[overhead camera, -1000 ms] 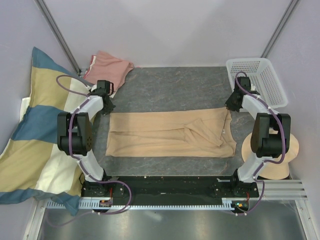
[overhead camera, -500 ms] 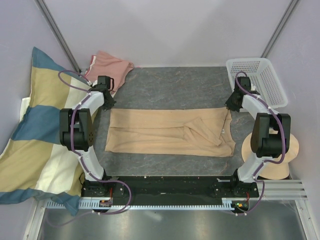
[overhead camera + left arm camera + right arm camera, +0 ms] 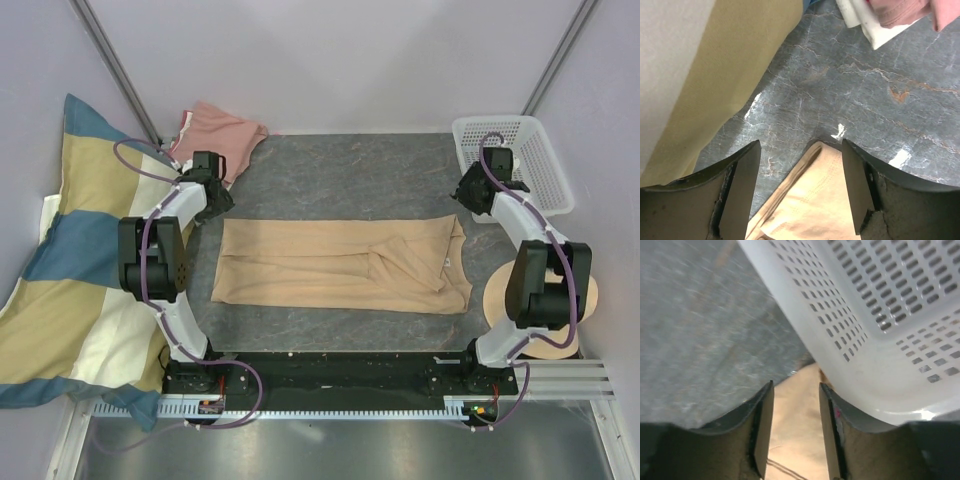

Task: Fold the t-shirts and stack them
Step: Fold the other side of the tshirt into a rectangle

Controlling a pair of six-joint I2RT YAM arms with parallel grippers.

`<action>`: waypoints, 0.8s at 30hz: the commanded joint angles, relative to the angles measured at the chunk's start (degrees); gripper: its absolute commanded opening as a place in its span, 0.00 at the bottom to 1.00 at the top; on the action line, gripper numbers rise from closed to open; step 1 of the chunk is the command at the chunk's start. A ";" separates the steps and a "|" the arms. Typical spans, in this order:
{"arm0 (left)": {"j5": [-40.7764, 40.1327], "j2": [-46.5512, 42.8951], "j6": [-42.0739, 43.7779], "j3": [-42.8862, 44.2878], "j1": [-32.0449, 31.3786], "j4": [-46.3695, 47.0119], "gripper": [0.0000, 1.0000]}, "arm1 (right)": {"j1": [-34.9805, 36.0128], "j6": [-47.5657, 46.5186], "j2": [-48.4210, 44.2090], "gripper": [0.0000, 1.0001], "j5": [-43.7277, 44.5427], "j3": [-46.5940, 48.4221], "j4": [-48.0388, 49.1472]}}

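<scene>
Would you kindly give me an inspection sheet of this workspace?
Surface: grey marbled table, no spills seen.
Job's things: tan t-shirt part-folded, flat at centre; pink t-shirt crumpled at far left.
Clutter: white basket far right; striped pillow left; round beige hat-like thing near right.
Grippers: left gripper open over the tan t-shirt's corner; right gripper open beside the basket.
Cables: purple cables loop along both arms.
Surroundings: lilac walls; nothing else seen.

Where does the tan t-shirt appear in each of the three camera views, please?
Top external: tan t-shirt spread flat at picture centre.
Left wrist: one corner at bottom centre.
Right wrist: a strip at bottom centre, beside the white basket.
Shared landmark: the grey marbled table shows in all three.
</scene>
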 commanded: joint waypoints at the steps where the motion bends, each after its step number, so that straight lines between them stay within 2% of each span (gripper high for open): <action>1: -0.88 -5.30 1.38 1.71 0.16 1.42 0.75 | -0.59 -1.33 -7.27 0.53 -5.44 -1.81 7.93; 8: 4.74 -12.59 -0.19 -3.81 -0.62 4.06 0.77 | 1.87 -3.71 -11.67 0.60 -12.83 -1.99 7.33; 13: 6.94 -17.69 -2.48 -9.71 -3.61 6.07 0.78 | 6.35 -4.94 -16.06 0.61 -9.15 -5.94 1.18; 17: 7.03 -21.65 -4.06 -15.50 -9.57 7.75 0.78 | 7.15 -4.06 -20.62 0.61 -4.32 -13.05 -1.82; 24: 6.24 -25.96 -7.04 -20.52 -18.37 8.01 0.78 | 9.43 -3.27 -25.47 0.59 -4.84 -22.11 -4.45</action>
